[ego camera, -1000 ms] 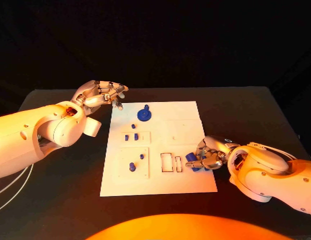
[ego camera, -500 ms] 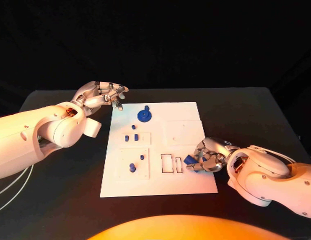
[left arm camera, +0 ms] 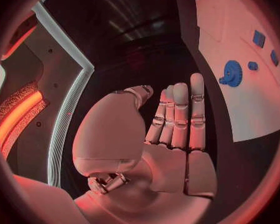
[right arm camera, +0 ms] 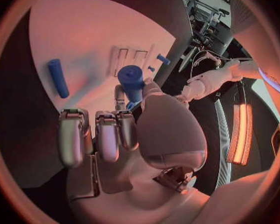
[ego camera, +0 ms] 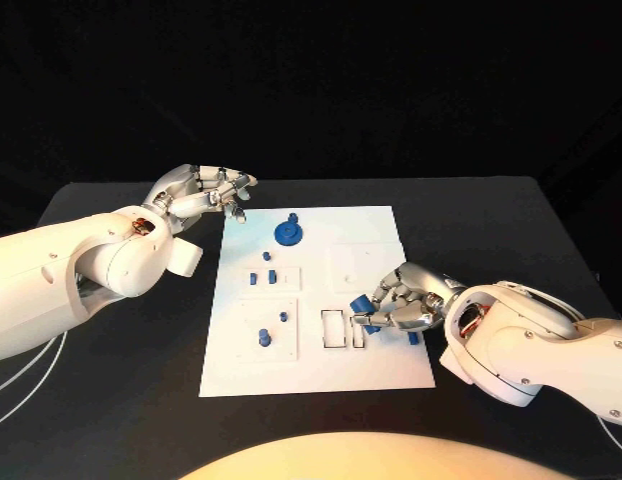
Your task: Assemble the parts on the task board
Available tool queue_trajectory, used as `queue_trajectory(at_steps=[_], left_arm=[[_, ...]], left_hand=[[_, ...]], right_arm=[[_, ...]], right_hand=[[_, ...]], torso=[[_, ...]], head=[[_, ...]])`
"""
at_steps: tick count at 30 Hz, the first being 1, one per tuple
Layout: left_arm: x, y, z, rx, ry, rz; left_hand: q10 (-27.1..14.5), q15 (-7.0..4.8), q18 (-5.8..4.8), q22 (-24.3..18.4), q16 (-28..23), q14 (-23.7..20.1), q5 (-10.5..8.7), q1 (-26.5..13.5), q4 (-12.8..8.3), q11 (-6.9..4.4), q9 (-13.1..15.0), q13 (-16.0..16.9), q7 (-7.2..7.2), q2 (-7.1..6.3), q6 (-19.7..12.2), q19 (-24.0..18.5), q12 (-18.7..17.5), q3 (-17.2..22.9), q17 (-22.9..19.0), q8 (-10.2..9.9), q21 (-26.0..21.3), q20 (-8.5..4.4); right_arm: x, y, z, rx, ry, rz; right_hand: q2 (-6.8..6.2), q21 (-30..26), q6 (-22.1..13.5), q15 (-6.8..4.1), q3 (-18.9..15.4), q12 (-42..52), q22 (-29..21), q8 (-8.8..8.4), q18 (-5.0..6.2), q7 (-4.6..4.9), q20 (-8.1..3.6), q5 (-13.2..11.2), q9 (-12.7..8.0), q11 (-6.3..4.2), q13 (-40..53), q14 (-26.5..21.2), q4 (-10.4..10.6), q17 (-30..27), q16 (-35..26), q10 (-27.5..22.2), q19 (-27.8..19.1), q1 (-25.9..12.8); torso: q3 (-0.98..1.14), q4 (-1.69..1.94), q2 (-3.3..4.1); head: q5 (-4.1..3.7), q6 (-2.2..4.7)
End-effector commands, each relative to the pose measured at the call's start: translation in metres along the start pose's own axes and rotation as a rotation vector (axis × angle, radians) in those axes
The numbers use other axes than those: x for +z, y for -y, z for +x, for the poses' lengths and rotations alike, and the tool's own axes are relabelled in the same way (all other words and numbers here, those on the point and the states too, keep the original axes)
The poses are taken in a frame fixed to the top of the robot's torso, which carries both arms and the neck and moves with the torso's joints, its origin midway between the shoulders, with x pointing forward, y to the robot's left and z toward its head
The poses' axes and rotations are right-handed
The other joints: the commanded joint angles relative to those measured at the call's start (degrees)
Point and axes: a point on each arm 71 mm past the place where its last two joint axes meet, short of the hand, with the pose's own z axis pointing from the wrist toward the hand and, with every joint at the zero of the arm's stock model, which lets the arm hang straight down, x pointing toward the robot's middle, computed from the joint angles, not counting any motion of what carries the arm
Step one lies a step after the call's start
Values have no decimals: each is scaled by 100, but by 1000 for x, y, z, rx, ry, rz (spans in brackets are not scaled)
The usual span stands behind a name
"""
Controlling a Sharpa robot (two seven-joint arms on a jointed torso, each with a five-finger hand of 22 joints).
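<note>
The blue part (right arm camera: 131,78), a short peg pinched in the right hand (ego camera: 398,305), hangs over the slots on the task board (ego camera: 376,225); it looks light, stiff and slick, best gripped round its sides. The left hand (ego camera: 203,188) hovers spread and empty off the board's far corner. The surface (ego camera: 499,215) is black and matte, the room dark.

A robotics lab set up for testing: a black surface (ego camera: 484,215) stands against a dark backdrop and carries a white task board (ego camera: 376,370) with small blue parts (ego camera: 290,232). Two white robot arms reach in from either side. The wrist views show metal framing (left arm camera: 68,109), cables (right arm camera: 205,55) and glowing orange light strips (right arm camera: 239,134) around the rig.
</note>
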Motion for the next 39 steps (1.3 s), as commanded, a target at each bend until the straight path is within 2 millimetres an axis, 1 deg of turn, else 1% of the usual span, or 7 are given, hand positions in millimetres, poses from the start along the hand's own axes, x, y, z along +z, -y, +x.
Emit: queue_trajectory(at_steps=[1, 8, 13, 18, 26, 33, 39], left_arm=[[0, 1, 2, -11, -16, 5], [0, 1, 2, -12, -17, 4], [0, 1, 3, -12, -18, 4], [0, 1, 3, -13, -20, 2], [0, 1, 2, -13, -21, 0], [0, 1, 2, -14, -22, -1], [-1, 1, 2, -13, -22, -3]], left_hand=[[-33, -10, 79, -8, -37, -38, 20, -44, 10, 8, -3, -7, -7, 8, -39, 53, 36, -32, 6, -14, -23, -3], [-34, -9, 80, -11, -38, -38, 22, -54, 14, 9, -3, -9, -6, 19, -39, 56, 37, -34, 7, -13, -28, -3], [-34, -9, 80, -11, -38, -38, 22, -54, 14, 9, -3, -9, -6, 19, -39, 56, 37, -34, 7, -13, -28, -3], [-35, -9, 79, -14, -39, -38, 23, -64, 15, 10, -4, -11, -5, 26, -40, 58, 38, -37, 7, -13, -32, -2], [-35, -9, 79, -14, -39, -38, 23, -64, 15, 10, -4, -11, -5, 26, -40, 58, 38, -37, 7, -13, -32, -2], [-35, -9, 79, -14, -39, -38, 23, -64, 15, 10, -4, -11, -5, 26, -40, 58, 38, -37, 7, -13, -32, -2], [-35, -9, 79, -14, -39, -38, 23, -64, 15, 10, -4, -11, -5, 26, -40, 58, 38, -37, 7, -13, -32, -2]], right_arm=[[3, -4, 5, 38, -51, 1], [13, -11, 17, 9, -122, 2], [21, -16, 24, -24, -130, -3], [25, -18, 26, -55, -138, -4], [29, -21, 29, -79, -144, -9], [35, -22, 25, -103, -83, -20], [38, -22, 24, -127, -68, -25]], right_hand=[[-3, 14, 187, -50, 48, -6, 1180, 191, -115, -130, -39, 7, 97, -52, 922, 564, 3, 1300, 19, 210, 379, -77], [-35, -15, 186, -57, -44, -40, 1172, 256, -110, -135, -49, -13, 118, -57, 904, 560, -2, 1283, 11, 198, 371, -372], [-39, -44, 178, -58, -80, -55, 1160, 269, -104, -136, -51, -14, 123, -58, 892, 559, 0, 1278, 8, 189, 362, -422], [-34, -57, 172, -59, -118, -65, 1156, 285, -102, -137, -52, -14, 129, -58, 887, 555, 1, 1259, 0, 185, 359, -481], [-30, -53, 171, -60, -161, -38, 1160, 306, -103, -140, -53, -13, 137, -61, 918, 559, 2, 1280, 8, 206, 360, -544], [-35, -16, 180, -64, -197, -18, 1178, 329, -111, -147, -55, -13, 146, -66, 940, 562, 2, 1293, 13, 222, 373, -592], [-187, 4, 189, -79, -374, -15, 1193, 406, -116, -165, -69, 3, 172, -83, 957, 566, 11, 1309, 19, 234, 384, -806]], torso=[[0, 12, 9], [3, 10, 11], [2, 1, 4], [1, 9, 7], [5, -5, 8], [6, 3, 4], [4, 0, 11]], head=[[0, 1], [33, -23], [37, -21], [35, -47], [47, -22], [45, -9], [44, -13]])
